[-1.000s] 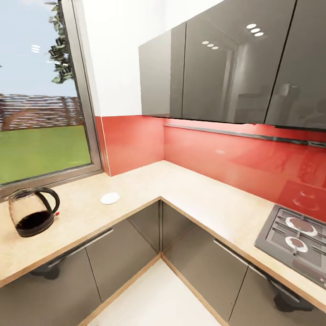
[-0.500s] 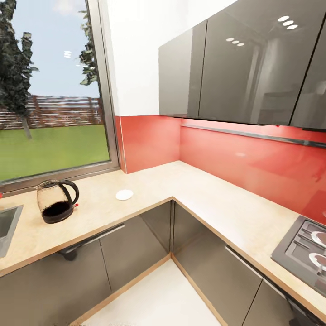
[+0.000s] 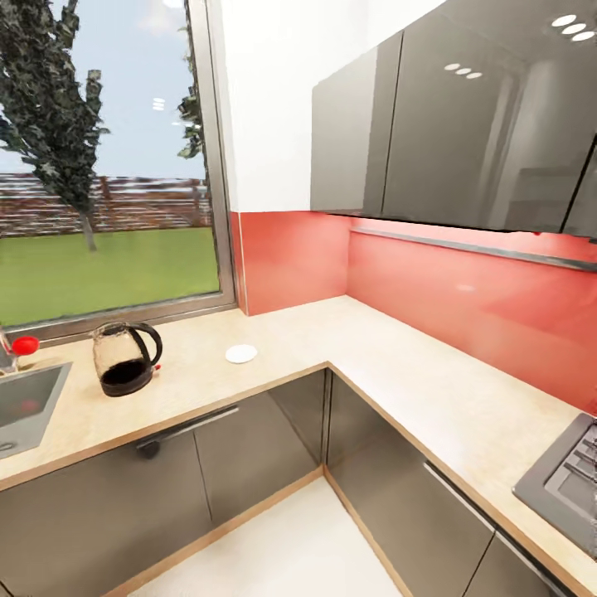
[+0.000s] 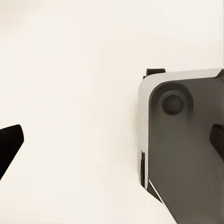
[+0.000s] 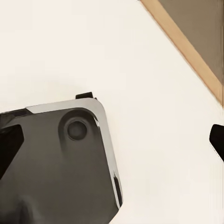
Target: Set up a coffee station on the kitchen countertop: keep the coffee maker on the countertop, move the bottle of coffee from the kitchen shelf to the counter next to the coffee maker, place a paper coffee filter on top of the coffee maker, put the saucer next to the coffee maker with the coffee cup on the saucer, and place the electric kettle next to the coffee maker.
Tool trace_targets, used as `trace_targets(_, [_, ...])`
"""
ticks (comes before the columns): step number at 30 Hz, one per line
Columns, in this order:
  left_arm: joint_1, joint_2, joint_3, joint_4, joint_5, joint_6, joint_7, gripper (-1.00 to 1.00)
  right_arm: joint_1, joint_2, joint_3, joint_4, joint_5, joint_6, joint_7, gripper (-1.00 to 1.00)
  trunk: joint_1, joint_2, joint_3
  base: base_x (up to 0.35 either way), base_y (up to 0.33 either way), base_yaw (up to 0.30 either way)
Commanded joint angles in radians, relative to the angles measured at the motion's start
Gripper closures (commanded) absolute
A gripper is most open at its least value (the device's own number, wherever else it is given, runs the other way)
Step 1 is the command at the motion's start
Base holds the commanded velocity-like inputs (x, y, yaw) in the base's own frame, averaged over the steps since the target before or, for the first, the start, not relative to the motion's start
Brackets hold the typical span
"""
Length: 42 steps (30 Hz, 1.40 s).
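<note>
A glass electric kettle (image 3: 124, 359) with a black handle and dark base stands upright on the beige countertop (image 3: 390, 381) below the window. To its right lies a small white round disc (image 3: 241, 353), flat on the counter; whether it is the saucer or the paper filter I cannot tell. In the left wrist view my left gripper (image 4: 112, 142) is open, its dark fingertips (image 4: 9, 147) far apart over pale floor. My right gripper (image 5: 112, 142) is open too, its fingertips (image 5: 217, 139) wide apart with nothing between them.
A sink (image 3: 21, 406) with a red knob (image 3: 25, 344) is set in the counter at the far left. A gas hob (image 3: 568, 481) sits at the right edge. Grey wall cabinets (image 3: 431, 133) hang above the red backsplash. Both wrist views show my grey base (image 4: 186, 149).
The whole head picture has shifted: the camera has turned left. The sink has come into sight and the hob has slid toward the right edge. The kettle and disc stay put on the counter.
</note>
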Motion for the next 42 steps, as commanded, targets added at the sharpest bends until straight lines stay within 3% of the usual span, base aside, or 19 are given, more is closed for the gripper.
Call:
trace_targets(1, [0.000,0.000,0.008,0.001,-0.010,-0.003,-0.001,-1.00,0.000,0.000,-0.003,0.001,-0.007,-0.004,0.002,-1.00,0.000,-0.001,0.000,0.001,-0.269,0.017])
trace_targets(15, [-0.003,0.000,-0.008,-0.010,-0.029,-0.004,-0.005,-1.00,0.000,0.002,-0.005,-0.028,-0.011,-0.005,0.010,-1.00,0.000,-0.001,0.000,0.000,-0.166,0.002])
trace_targets(16, [-0.006,0.005,-0.008,-0.010,-0.048,-0.005,-0.005,-1.00,0.000,0.007,-0.004,-0.047,-0.012,-0.003,0.012,-1.00,0.000,-0.001,0.000,0.000,-0.002,0.000])
trace_targets(19, [-0.009,0.011,-0.007,-0.011,-0.054,-0.004,-0.004,-1.00,0.000,0.028,-0.004,-0.052,-0.011,-0.003,0.012,-1.00,0.000,-0.001,0.000,0.000,0.000,0.000])
trace_targets(20, [-0.009,0.014,-0.008,-0.010,-0.057,-0.004,-0.003,-1.00,0.000,0.048,-0.004,-0.053,-0.010,-0.003,0.011,-1.00,0.000,-0.001,0.000,0.000,0.000,0.000])
trace_targets(23, [-0.012,0.007,-0.001,-0.012,-0.052,-0.007,-0.005,-1.00,0.000,0.051,-0.002,-0.048,-0.007,-0.001,0.009,-1.00,0.000,-0.001,-0.002,0.000,0.000,0.101])
trace_targets(32, [-0.075,-0.063,-0.005,-0.265,-0.052,-0.010,-0.040,-1.00,0.000,0.073,-0.001,-0.047,-0.007,-0.001,0.011,-1.00,0.000,-0.001,-0.011,0.000,0.000,0.206])
trace_targets(35, [-0.102,-0.084,-0.005,-0.345,-0.051,-0.006,-0.089,-1.00,0.000,0.079,-0.001,-0.048,-0.007,-0.001,0.011,-1.00,0.000,-0.001,-0.014,0.000,0.000,0.215])
trace_targets(37, [-0.134,-0.097,-0.005,-0.413,-0.050,-0.001,-0.154,-1.00,0.000,0.085,-0.001,-0.049,-0.007,-0.001,0.011,-1.00,0.000,-0.001,-0.016,0.000,0.000,0.215])
trace_targets(42, [-0.207,-0.109,-0.003,-0.491,-0.041,0.003,-0.279,-1.00,0.000,0.089,-0.002,-0.049,-0.007,-0.001,0.009,-1.00,0.000,-0.001,-0.021,0.000,0.000,0.215])
